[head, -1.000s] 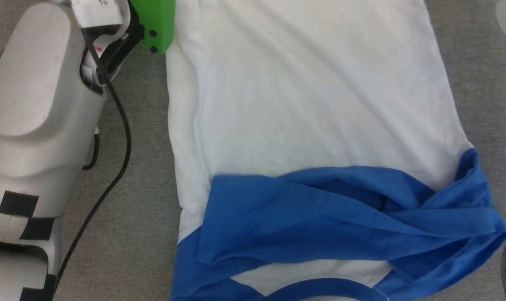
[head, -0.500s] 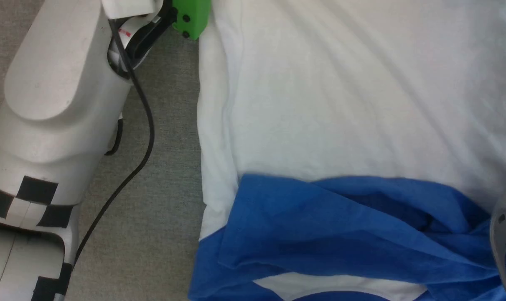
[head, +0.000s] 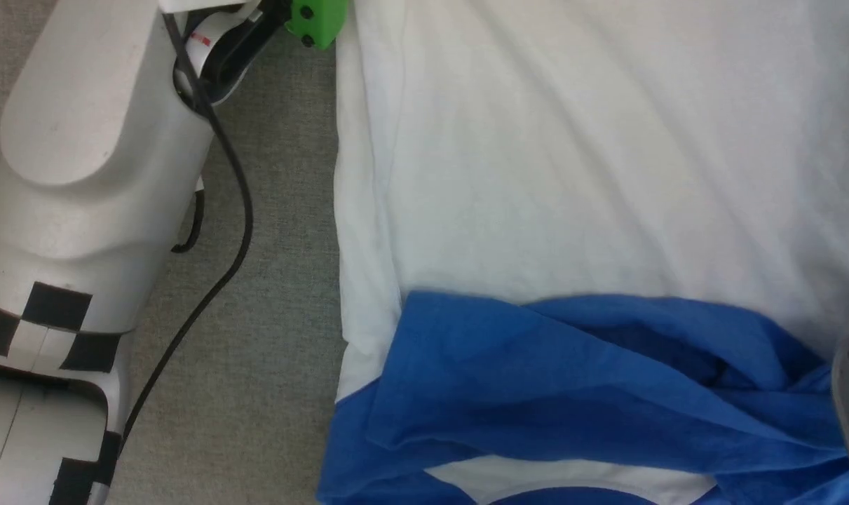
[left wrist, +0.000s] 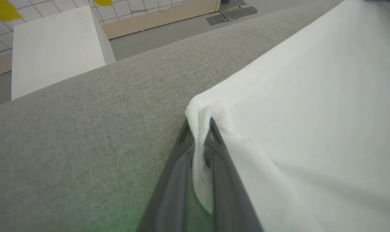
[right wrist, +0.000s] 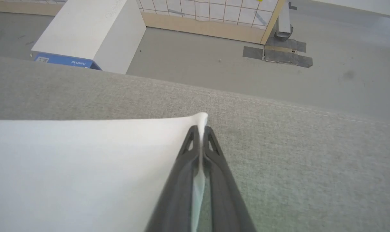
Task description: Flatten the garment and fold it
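The garment point(head: 571, 175), a white T-shirt, lies flat on the grey cloth surface, its blue sleeves point(head: 578, 379) folded across it at the near end. In the left wrist view my left gripper point(left wrist: 199, 127) is shut on a bunched white corner of the garment point(left wrist: 310, 129). In the right wrist view my right gripper point(right wrist: 200, 130) is shut on the opposite white corner of the garment point(right wrist: 85, 167), the cloth pinched between the dark fingers. The head view has my pale left forearm point(head: 94, 175) at the left, with a green part point(head: 317, 19) at the shirt's far left edge.
The grey fabric surface point(head: 270, 315) extends left of the shirt, with a black cable point(head: 207, 294) over it. Beyond its far edge are a grey floor point(right wrist: 214, 64), a white box point(right wrist: 88, 32) and a tiled wall with a wooden skirting.
The head view has shifted right, then steadied. A grey part of the right arm is still at the lower right edge. The right gripper has closed on the shirt corner.
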### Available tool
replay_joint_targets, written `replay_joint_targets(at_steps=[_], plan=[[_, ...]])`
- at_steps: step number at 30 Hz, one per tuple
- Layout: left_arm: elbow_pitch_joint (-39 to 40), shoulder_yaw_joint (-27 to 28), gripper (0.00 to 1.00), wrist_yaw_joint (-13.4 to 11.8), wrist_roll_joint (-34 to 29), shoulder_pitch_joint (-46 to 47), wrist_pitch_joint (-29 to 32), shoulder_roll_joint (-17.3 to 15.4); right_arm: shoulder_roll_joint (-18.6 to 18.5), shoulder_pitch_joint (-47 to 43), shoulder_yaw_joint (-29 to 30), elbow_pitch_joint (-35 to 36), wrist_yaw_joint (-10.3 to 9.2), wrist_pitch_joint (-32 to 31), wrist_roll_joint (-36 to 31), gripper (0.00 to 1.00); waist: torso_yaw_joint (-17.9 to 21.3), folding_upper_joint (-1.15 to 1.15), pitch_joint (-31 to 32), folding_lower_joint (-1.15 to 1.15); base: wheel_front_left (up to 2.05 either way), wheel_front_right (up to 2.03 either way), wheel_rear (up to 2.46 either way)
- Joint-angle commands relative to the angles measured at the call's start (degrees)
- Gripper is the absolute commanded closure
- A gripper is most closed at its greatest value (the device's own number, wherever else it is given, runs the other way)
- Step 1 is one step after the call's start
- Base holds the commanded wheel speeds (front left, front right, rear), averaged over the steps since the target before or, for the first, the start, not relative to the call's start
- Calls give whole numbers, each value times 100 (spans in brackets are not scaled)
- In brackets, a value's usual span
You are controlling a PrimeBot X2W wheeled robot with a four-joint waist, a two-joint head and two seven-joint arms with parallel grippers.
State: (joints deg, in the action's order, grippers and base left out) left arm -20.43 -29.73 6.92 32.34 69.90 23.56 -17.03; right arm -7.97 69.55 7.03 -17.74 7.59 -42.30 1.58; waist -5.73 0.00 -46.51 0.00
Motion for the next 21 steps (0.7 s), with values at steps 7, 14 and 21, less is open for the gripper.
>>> replay_joint_targets(at_steps=[7, 14, 21], plan=[[-105, 292, 100, -125, 219, -136, -250, -193, -173, -167, 334, 129, -10, 302, 124, 100, 193, 0, 432, 0, 0, 0, 0], [86, 486, 100, -107, 370, -300, -631, -295, -141, -569, 403, 451, -10, 552, 568, 100, 316, 0, 875, 0, 0, 0, 0], [410, 422, 100, -41, 247, -655, -1144, -565, -256, -1320, 322, 1152, -10, 602, 1220, 100, 406, 0, 1447, 0, 0, 0, 0]])
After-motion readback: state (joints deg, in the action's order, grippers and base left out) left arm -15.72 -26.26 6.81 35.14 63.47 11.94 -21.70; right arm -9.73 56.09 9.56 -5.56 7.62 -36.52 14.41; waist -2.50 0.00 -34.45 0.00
